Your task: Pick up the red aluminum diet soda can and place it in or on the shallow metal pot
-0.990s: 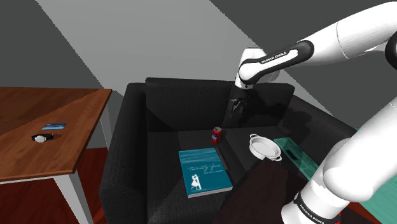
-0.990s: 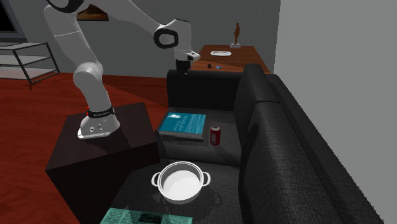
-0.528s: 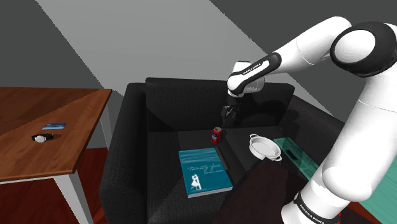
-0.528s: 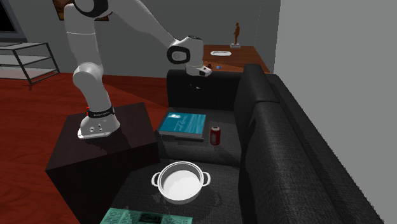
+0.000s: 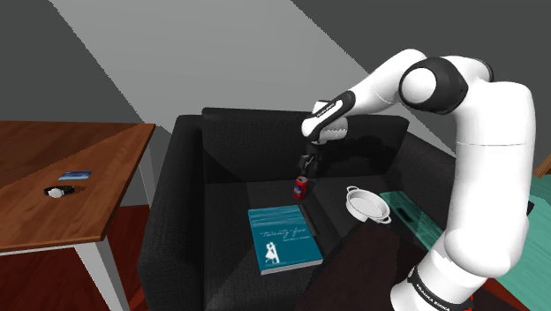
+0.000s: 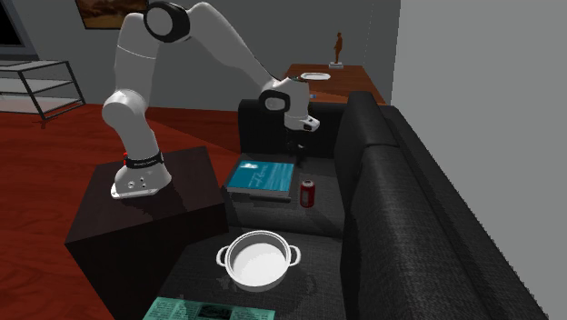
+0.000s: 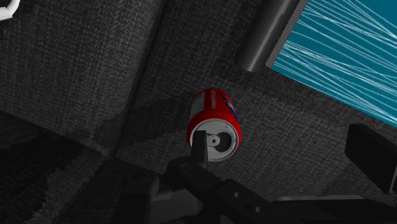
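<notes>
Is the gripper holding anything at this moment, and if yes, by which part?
Nothing is held. The gripper hangs open above the red can, which stands upright on the sofa.

Bare seat (image 5: pixel 329 197) between can (image 5: pixel 302 185) and pot (image 5: pixel 367 206); book (image 5: pixel 283 237) just beside can, backrest (image 5: pixel 265 141) behind.

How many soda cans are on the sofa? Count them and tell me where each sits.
1. The red can stands upright on the black sofa seat, beside the teal book's corner and apart from the white pot. The arm could hide another.
</notes>
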